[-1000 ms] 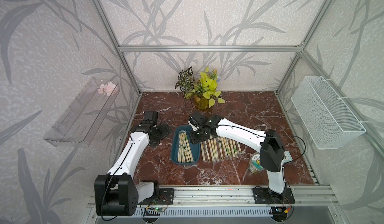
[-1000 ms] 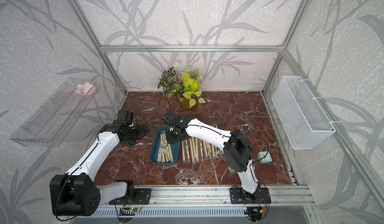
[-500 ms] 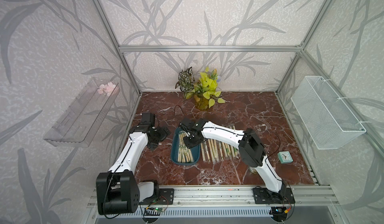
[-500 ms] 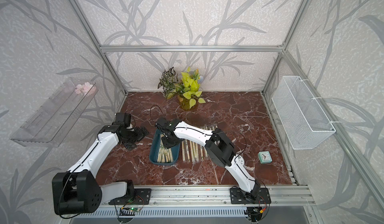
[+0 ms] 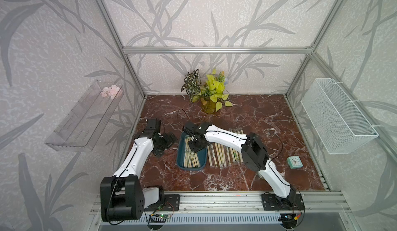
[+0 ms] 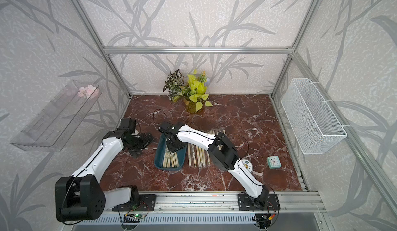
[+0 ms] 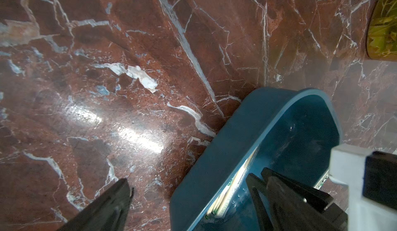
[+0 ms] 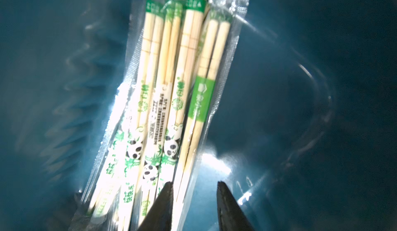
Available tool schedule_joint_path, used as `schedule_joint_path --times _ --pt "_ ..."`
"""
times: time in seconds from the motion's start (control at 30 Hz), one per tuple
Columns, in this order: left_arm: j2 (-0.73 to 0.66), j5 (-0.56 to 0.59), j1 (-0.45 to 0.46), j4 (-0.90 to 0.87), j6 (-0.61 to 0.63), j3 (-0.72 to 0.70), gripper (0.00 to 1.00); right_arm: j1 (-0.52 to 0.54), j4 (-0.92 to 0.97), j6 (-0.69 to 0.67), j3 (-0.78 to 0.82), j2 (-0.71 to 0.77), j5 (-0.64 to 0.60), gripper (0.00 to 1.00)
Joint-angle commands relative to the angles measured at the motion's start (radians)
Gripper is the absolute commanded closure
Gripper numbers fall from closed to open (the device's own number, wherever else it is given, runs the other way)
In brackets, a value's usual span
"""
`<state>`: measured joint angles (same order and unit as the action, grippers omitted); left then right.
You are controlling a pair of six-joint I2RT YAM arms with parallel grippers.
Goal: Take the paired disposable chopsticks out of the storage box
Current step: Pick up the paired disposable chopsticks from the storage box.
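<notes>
Right tool [image 8: 194, 184] moved into storage box [image 5: 180, 154], ajar astride chopsticks [image 8: 171, 79], left tool [image 7: 191, 177] spread wide

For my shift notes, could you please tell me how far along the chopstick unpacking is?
Done: a row of chopstick pairs already lies on the table beside the storage box. In hand: the right pincer is down in the box, jaws apart astride one sleeved pair, not closed. Left: several more pairs lie inside; the left pincer hangs open alongside.
</notes>
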<state>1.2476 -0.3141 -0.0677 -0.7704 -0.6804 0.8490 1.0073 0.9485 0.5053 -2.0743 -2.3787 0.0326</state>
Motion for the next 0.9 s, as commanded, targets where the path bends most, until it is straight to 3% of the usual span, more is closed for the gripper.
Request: schedule_joint_path --times 0.0,0.4,0.7,0.87 --pt "-0.02 -0.007 -0.007 -0.003 0.016 -0.009 0.0 0.004 0.051 -0.006 -0.04 -0.041 -0.023 0.64" --pt "-0.029 -0.011 -0.008 -0.006 0.025 -0.017 0.0 0.004 0.113 0.001 -0.142 -0.14 -0.013 0.66" --pt "-0.031 -0.011 -0.011 -0.003 0.025 -0.017 0.0 0.002 0.115 0.019 -0.156 -0.155 0.008 0.85" --pt "-0.029 -0.013 -0.011 0.0 0.022 -0.018 0.0 -0.002 0.109 0.032 -0.158 -0.149 0.027 0.89"
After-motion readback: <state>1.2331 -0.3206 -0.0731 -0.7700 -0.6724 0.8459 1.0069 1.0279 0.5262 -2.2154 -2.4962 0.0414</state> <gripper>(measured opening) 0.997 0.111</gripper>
